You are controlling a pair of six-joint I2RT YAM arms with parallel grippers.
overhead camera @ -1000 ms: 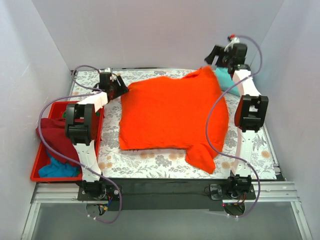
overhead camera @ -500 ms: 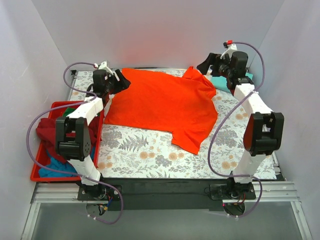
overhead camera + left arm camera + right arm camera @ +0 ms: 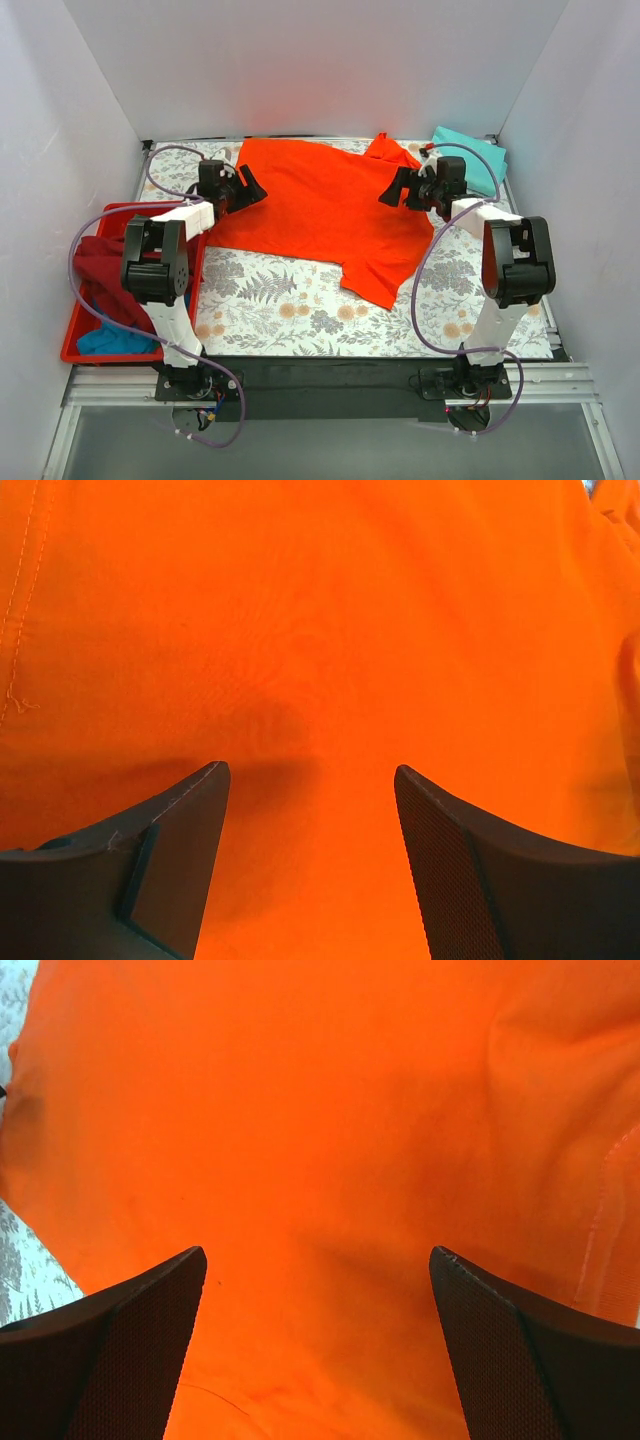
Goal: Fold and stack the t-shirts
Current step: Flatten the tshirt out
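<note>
Red tray at the near left held a maroon shirt, probably waiting its turn. Beyond it the orange shirt lay spread on the flowered table. The left gripper and right gripper sat at its opposite edges, both spread wide and holding nothing, apparently ready to flatten it; a teal shirt lay in the far right corner.

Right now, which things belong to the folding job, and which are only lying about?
Job: orange-red t-shirt, spread out; mint-teal t-shirt, far right; maroon t-shirt and blue t-shirt, heaped at left; left gripper, right gripper, both open.
Lying about: red plastic tray; floral table cover.
</note>
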